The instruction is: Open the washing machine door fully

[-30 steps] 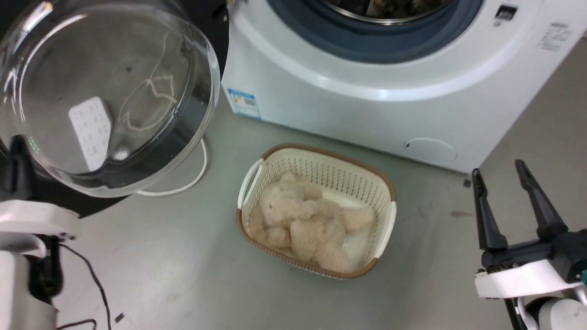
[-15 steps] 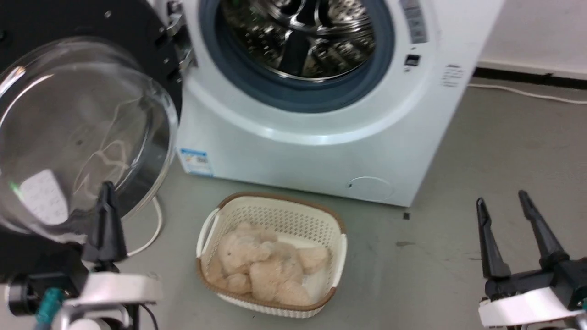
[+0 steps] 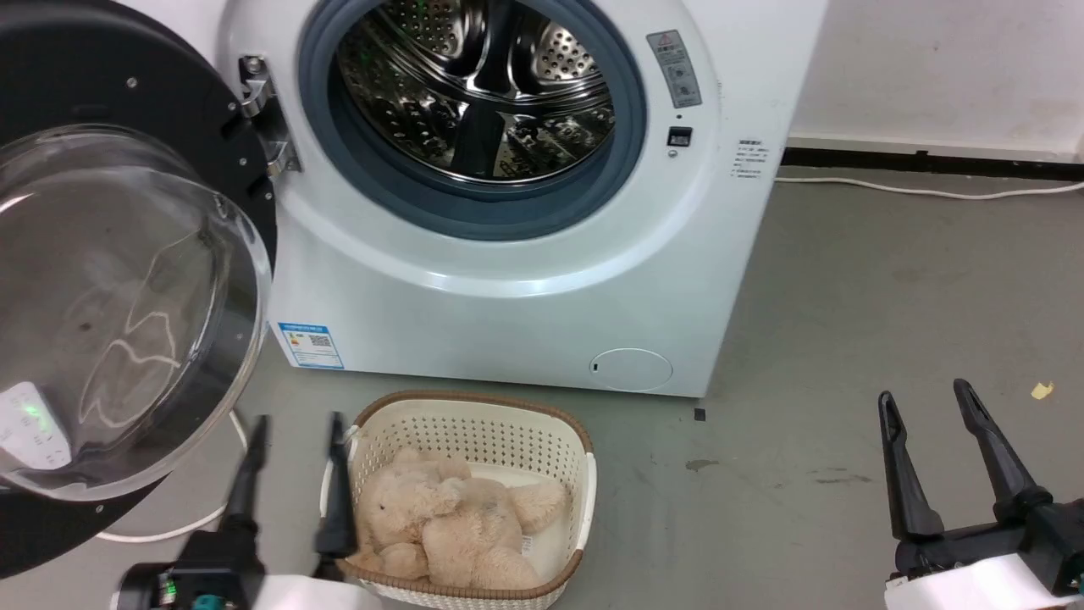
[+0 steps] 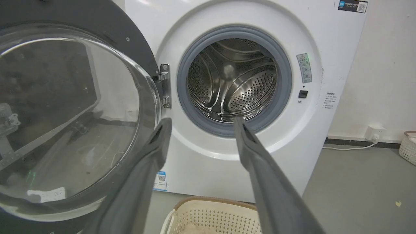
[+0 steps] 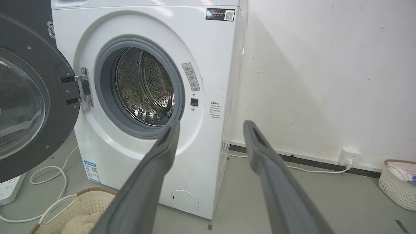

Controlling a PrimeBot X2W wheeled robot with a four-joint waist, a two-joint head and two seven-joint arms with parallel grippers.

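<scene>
Gaping washing machine door (image 3: 118,288), grey floor (image 3: 847,296)

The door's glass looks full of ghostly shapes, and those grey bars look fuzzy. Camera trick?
Head view: the washing machine door carries a warped pale squiggle and a green glint in its glass, the first a white cable seen through it, the second likely a reflection. Left wrist view: the left claw sits close to the lens, so it looks soft. Right wrist view: the right claw is soft too, the drum behind it sharp.
</scene>
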